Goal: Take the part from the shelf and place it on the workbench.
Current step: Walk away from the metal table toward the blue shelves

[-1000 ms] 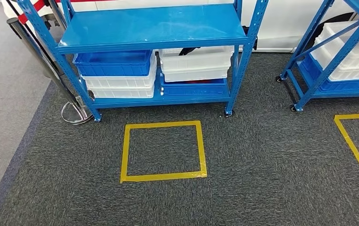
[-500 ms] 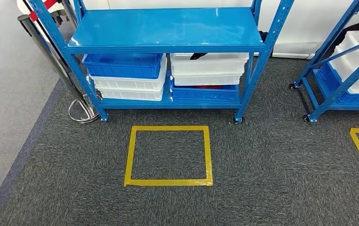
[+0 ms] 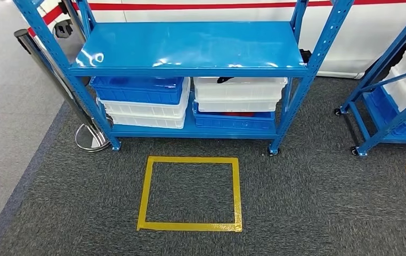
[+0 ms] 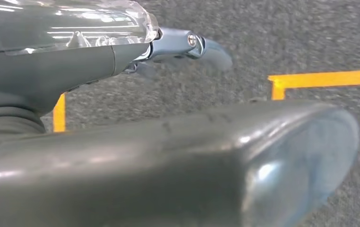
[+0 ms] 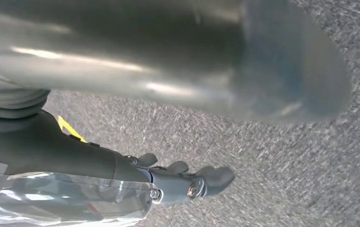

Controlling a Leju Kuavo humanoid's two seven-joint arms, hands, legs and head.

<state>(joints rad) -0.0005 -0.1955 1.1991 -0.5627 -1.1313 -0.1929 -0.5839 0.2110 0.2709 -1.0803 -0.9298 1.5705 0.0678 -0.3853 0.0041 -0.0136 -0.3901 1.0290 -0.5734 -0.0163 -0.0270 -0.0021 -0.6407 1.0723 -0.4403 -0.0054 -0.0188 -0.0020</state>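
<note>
You are looking at the blue shelf [image 3: 190, 48] standing behind a yellow tape square [image 3: 190, 193] on grey carpet [image 3: 307, 202]. No part is discernible; stacked bins [image 3: 239, 95] are sitting on the lower tier. Your left hand [image 4: 168, 156] and right hand [image 5: 168, 184] are hanging over carpet, fingers apart, holding nothing.

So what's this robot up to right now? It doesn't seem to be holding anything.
Nothing is being handled yet. The robot faces a blue shelf with blue and white bins stacked on its lower level, and a yellow taped square marks the carpet in front. Both arms hang down: the left hand and right hand hold nothing, their fingers over the carpet. The part has not been picked up.
</note>
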